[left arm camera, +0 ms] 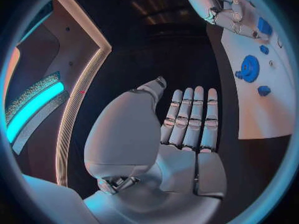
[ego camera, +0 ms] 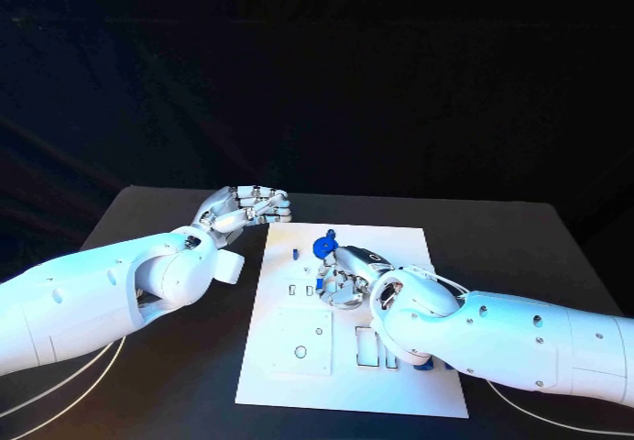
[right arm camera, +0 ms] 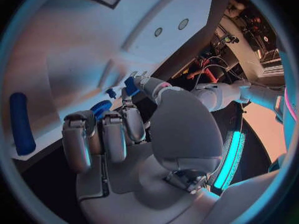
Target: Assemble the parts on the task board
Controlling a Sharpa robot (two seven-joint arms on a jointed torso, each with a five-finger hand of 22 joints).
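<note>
The white task board (ego camera: 397, 385) lies in the middle of the black table. My right hand (ego camera: 346, 275) hovers low over its upper half with fingers curled. In the right wrist view its thumb and one finger (right arm camera: 144, 82) close on a small blue part (right arm camera: 131, 84). Just beyond the fingers a round blue part (ego camera: 323, 246) (left arm camera: 249, 67) (right arm camera: 101, 108) sits on the board, with a small blue part (ego camera: 331, 233) (left arm camera: 264, 90) behind it. My left hand (ego camera: 245, 209) (left arm camera: 187, 129) hangs partly open with loosely bent fingers off the board's far left corner, holding nothing.
A long blue cylinder (right arm camera: 20, 123) lies on the board beside my right hand. Another blue piece (ego camera: 425, 364) shows at the board's right edge under my right forearm. Rectangular slots (ego camera: 367, 346) mark the board's near half. White cables (ego camera: 80, 376) trail off the table's left.
</note>
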